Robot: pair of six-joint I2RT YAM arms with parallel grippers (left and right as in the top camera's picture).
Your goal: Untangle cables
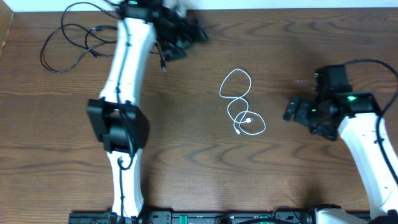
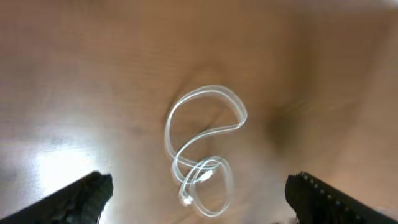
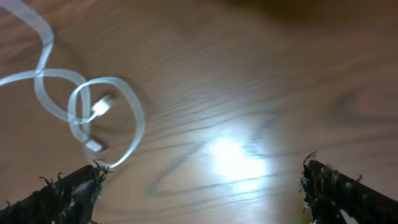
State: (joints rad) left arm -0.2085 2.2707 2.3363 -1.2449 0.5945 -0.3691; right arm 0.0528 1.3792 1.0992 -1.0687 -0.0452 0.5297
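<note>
A white cable [image 1: 242, 104] lies in loose overlapping loops at the table's middle, one plug inside the lower loop, the other just outside it. Two thin black cables [image 1: 68, 30] sprawl at the far left corner, partly under my left arm; one black end [image 1: 163, 62] trails below that arm's wrist. My left gripper [image 1: 189, 42] hovers at the far edge, left of the white cable, open and holding nothing. From the left wrist, the white cable [image 2: 205, 149] lies ahead between the spread fingers [image 2: 84, 199]. My right gripper [image 1: 291, 112] stands open to the cable's right; its left finger [image 3: 65, 193] is close to the loop [image 3: 106, 118].
The brown wooden table [image 1: 205, 168] fills the view. My left arm [image 1: 124, 93] reaches from the near edge to the far edge. The right arm [image 1: 367, 149] comes in from the near right corner with its thick black cord [image 1: 382, 65].
</note>
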